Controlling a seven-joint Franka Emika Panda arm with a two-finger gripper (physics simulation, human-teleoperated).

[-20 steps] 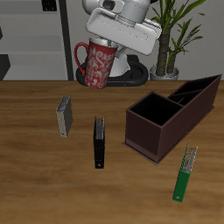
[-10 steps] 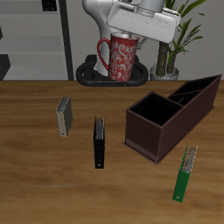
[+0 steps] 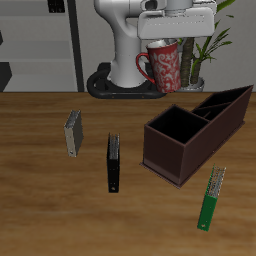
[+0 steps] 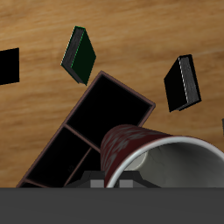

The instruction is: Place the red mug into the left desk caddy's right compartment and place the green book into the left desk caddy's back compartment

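My gripper (image 3: 178,38) is shut on the rim of the red mug (image 3: 164,66) and holds it upright in the air, high above the table and behind the desk caddy (image 3: 196,131). In the wrist view the red mug (image 4: 144,149) hangs close to the camera over the dark maroon caddy (image 4: 87,127), near its squarish right compartment (image 4: 112,105). That compartment (image 3: 174,123) is the caddy's end nearest the table's front edge. The green book (image 3: 211,197) stands upright on the table in front of the caddy; it also shows in the wrist view (image 4: 80,54).
A black book (image 3: 114,161) and a grey book (image 3: 73,131) stand on the table beside the caddy. The black book also shows in the wrist view (image 4: 182,83). A potted plant (image 3: 205,40) and the robot base (image 3: 120,80) stand at the back.
My gripper has carried the red mug sideways through the air, from above the robot base toward the caddy, and slightly higher. The books and the caddy have not moved.
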